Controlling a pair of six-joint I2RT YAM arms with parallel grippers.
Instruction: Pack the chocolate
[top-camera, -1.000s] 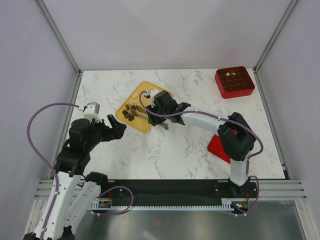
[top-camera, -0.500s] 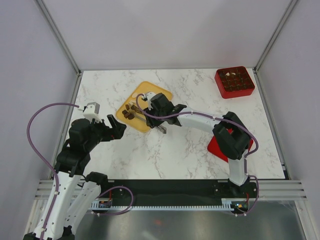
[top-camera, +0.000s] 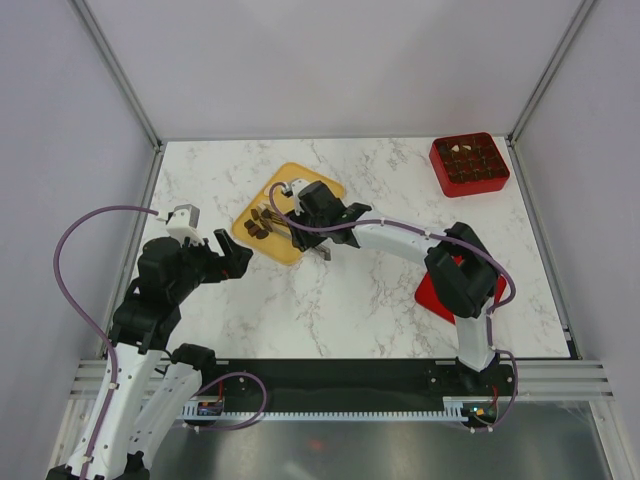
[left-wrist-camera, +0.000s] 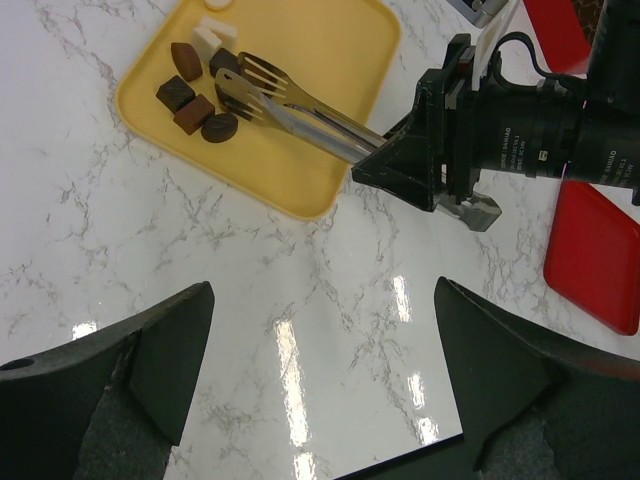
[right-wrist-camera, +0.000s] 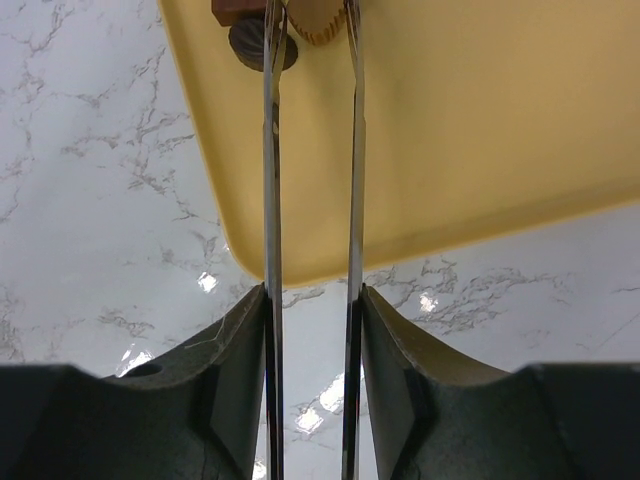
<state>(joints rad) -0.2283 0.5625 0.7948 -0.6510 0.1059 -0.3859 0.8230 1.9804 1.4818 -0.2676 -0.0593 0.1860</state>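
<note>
Left gripper (top-camera: 226, 258) hovers over bare tabletop (top-camera: 350, 310), jaws fully spread and holding nothing. Right gripper (top-camera: 333, 226) has its jaws about half closed, clamped on the handle end of metal tongs (left-wrist-camera: 300, 112). The tongs' long axis runs from the jaws out far-left over the yellow tray (left-wrist-camera: 330, 45). The slotted tips are slightly apart, right over the chocolate (left-wrist-camera: 195, 95). The chocolate is a small cluster of dark lumps plus a few white pieces strung along the tray's left corner edge. One pale ridged piece (right-wrist-camera: 318, 25) sits between the tips; can't tell if they pinch it. Flat red lid (left-wrist-camera: 590, 260) lies near right, and the red box (top-camera: 469, 164) sits at the far-right corner.
</note>
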